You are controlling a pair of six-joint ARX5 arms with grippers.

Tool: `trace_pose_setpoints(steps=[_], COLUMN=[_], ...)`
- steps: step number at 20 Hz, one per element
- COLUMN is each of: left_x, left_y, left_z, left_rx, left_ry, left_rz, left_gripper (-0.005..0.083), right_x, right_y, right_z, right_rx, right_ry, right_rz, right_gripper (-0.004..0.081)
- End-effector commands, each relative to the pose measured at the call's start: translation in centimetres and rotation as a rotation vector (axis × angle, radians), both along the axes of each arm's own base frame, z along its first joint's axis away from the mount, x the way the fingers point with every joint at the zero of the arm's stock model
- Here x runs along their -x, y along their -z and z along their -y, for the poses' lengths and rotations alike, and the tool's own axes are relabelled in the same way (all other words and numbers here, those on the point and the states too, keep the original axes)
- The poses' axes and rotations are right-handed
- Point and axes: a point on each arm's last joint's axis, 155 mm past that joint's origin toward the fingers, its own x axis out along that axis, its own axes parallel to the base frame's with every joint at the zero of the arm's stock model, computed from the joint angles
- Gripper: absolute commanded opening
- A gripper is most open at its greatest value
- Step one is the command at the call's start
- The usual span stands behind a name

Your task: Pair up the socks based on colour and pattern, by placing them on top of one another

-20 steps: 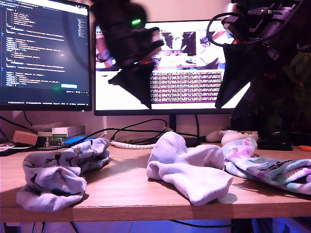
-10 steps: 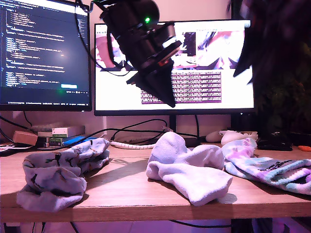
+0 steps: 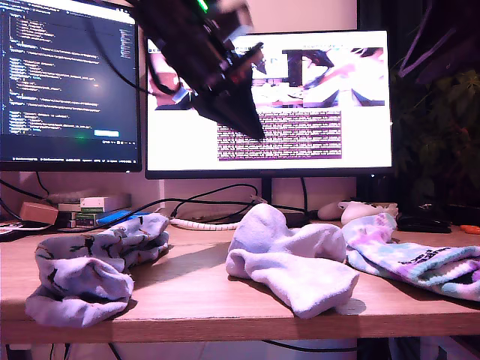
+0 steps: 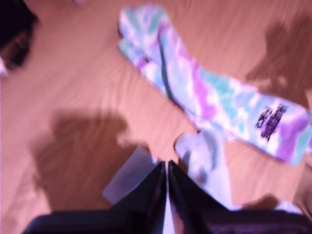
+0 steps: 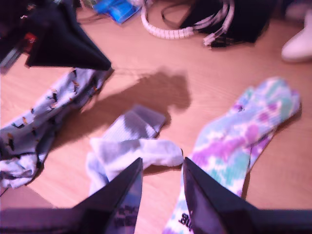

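Three heaps of socks lie on the wooden desk: pale blue socks (image 3: 97,262) with dark motifs at the exterior view's left, white socks (image 3: 292,259) in the middle, and tie-dye socks (image 3: 412,255) with a lettered cuff at its right. My first gripper (image 3: 253,131) hangs high in front of the monitors, shut and holding nothing. Its own view looks past the gripper (image 4: 165,165) at the white sock (image 4: 204,156) and the tie-dye sock (image 4: 214,97). My second gripper (image 5: 162,163) is open and empty, high above the white sock (image 5: 129,146). It is out of the exterior view.
Two monitors (image 3: 270,97) stand at the back of the desk. A coiled white cable (image 5: 170,29), dark cables, a white mouse (image 3: 360,210) and small boxes (image 3: 97,206) lie behind the socks. A plant (image 3: 435,112) fills the exterior view's right.
The arm at the exterior view's right has risen out of that view. My first gripper has swung rightward there and then lifted a little. The socks have not moved.
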Motion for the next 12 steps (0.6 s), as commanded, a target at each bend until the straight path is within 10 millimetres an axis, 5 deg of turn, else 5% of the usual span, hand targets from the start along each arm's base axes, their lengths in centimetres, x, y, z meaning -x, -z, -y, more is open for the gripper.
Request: trace_pose_setpoints(steps=[1,4,8,12], left_x=[1.5,3.1,2.9,1.9], left_y=[1.2,1.5,4.2,5.8], left_z=[-1.3,-2.6,-3.3,-3.5], left_rx=[0.034,0.101,0.113,0.16], left_ry=[-0.019,-0.026,-0.086,-0.142], left_rz=[0.058,0.134,0.007,-0.123], left_gripper=[-0.002,-0.002,-0.0004,0.0142], right_x=[0.6,1.8,2.3,2.3], right_y=[-0.5,-0.3,0.6,0.6], right_z=[0.3,0.6,0.7,0.5], right_rx=[-0.018,-0.048,-0.045,-0.046], right_ry=[0.007,0.018,0.02,0.016], right_rz=[0.07,0.097,0.054,0.053], right_gripper=[0.0226,0.0226,0.0227,0.0227])
